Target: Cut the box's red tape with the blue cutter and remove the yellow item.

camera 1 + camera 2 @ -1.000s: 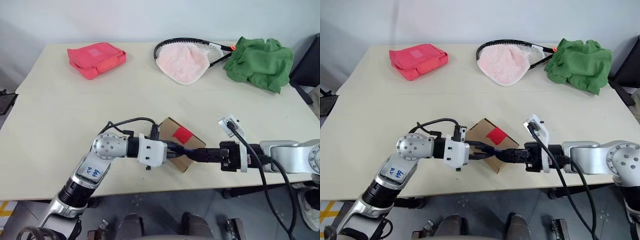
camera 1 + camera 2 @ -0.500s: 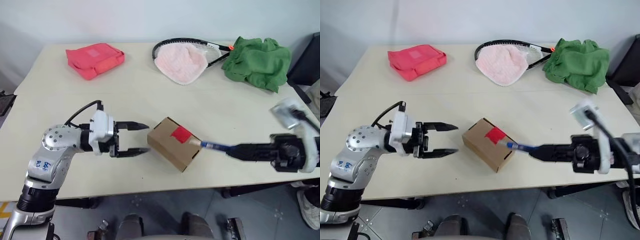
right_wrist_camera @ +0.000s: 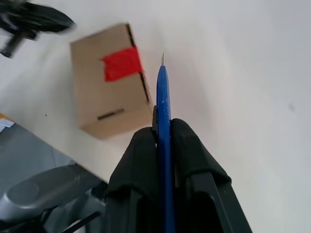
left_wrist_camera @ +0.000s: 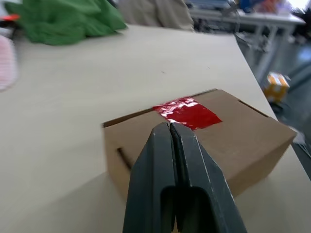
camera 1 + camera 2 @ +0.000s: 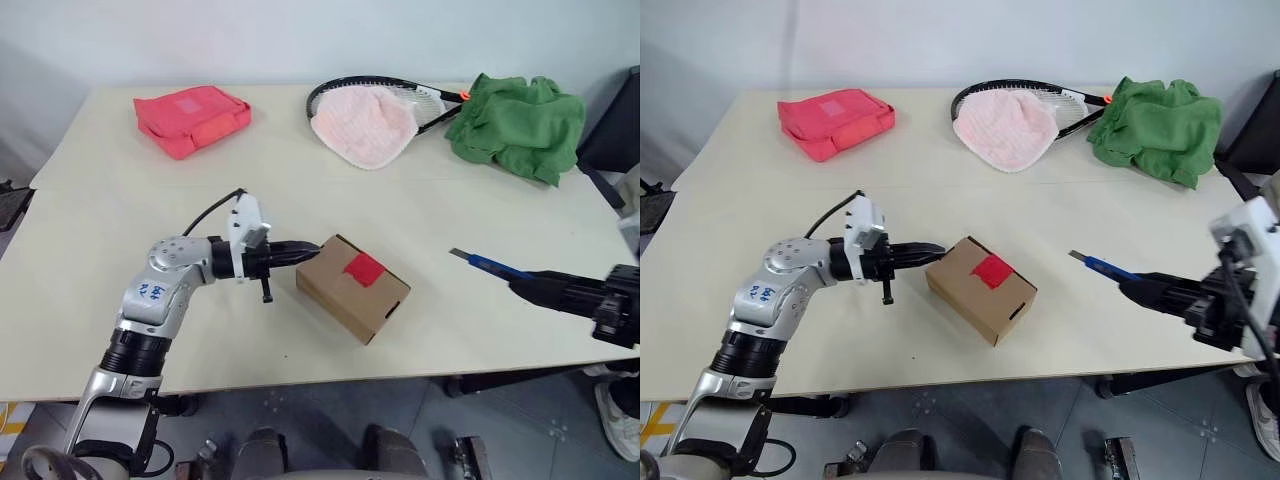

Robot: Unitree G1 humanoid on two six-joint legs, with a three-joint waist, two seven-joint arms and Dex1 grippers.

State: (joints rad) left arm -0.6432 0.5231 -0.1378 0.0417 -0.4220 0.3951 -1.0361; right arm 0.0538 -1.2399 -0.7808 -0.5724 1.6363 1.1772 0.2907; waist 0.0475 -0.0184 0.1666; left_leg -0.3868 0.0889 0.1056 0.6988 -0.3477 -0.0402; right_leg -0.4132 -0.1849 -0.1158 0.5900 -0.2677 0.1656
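Cardboard box (image 5: 353, 286) sits closed near the front middle of the pale tabletop (image 5: 130, 200), the red tape (image 5: 365, 268) lying across its top seam. Left end effector (image 5: 312, 246), fingers pressed together with nothing between them, points at the box's left end, its tips at or just short of the cardboard. Right end effector (image 5: 522, 282) pinches the blue cutter (image 5: 484, 263), which juts toward the box with its blade tip in the air, well apart from the box on its right. Along the far edge lie a flat red-pink pouch (image 5: 192, 118) at the left, a racket (image 5: 385, 97) with a pink cloth (image 5: 364, 125) draped over its head in the middle, and a crumpled green cloth (image 5: 518, 124) at the right.
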